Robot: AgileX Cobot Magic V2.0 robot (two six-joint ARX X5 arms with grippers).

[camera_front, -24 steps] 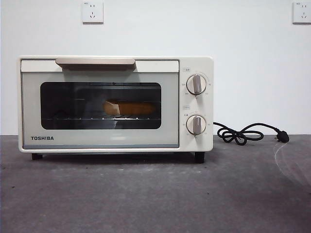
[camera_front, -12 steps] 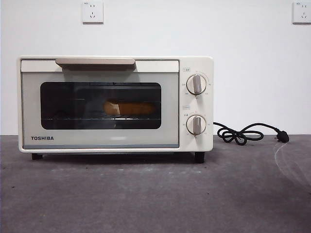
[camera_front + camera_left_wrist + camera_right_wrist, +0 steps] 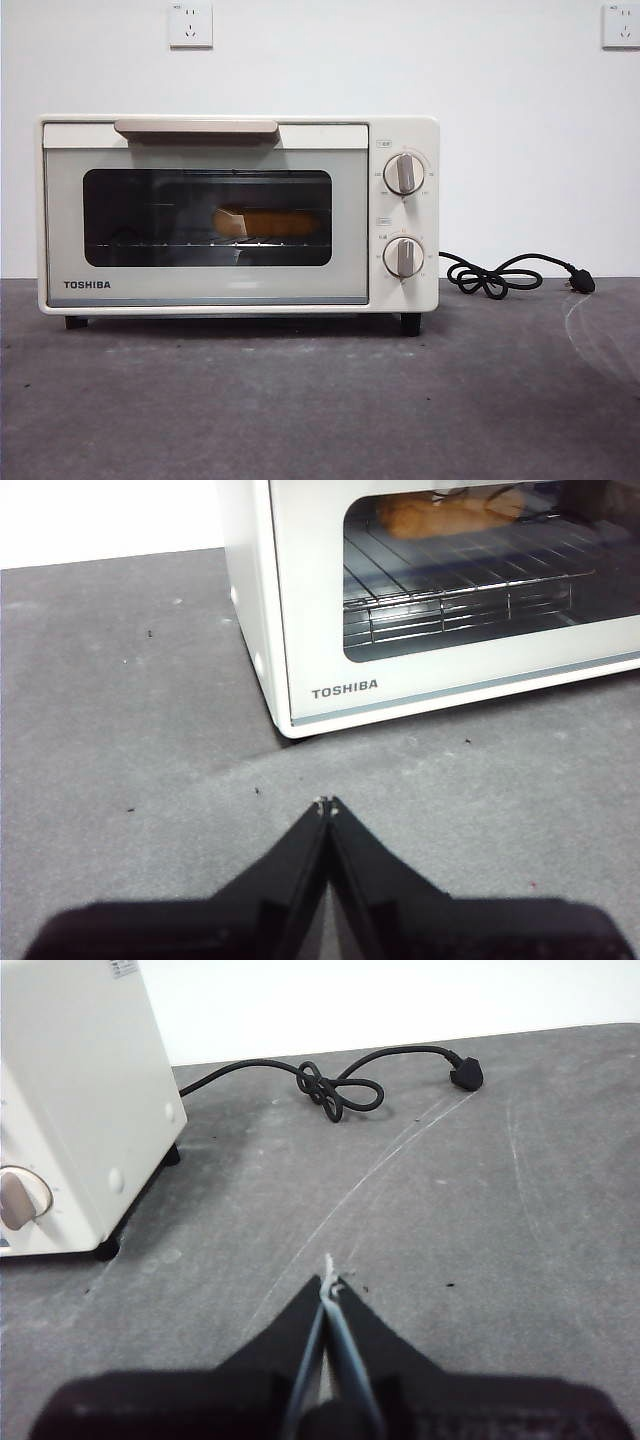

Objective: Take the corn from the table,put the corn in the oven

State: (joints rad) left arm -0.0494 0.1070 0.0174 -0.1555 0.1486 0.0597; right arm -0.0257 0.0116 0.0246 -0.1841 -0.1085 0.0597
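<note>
On the grey table [image 3: 320,400] stands the white oven [image 3: 238,215], with its door closed. Behind the dark glass window [image 3: 207,217] the corn [image 3: 268,222] lies on its side on the wire rack [image 3: 450,580], a bit to the right of the middle. A bar handle [image 3: 196,127] runs along the top of the door, and two round knobs [image 3: 403,173] sit one above the other on the right side of the oven. To the right of the oven a black cord [image 3: 495,277] lies in a loose knot on the table, with its plug [image 3: 582,284] at the far right end. The left gripper [image 3: 326,805] hangs over the bare table near the left front corner of the oven, with its jaws pressed together and nothing between them. The right gripper [image 3: 330,1285] hangs over the table to the right of the oven, well apart from the cord, and its jaws are pressed together too, holding nothing.
</note>
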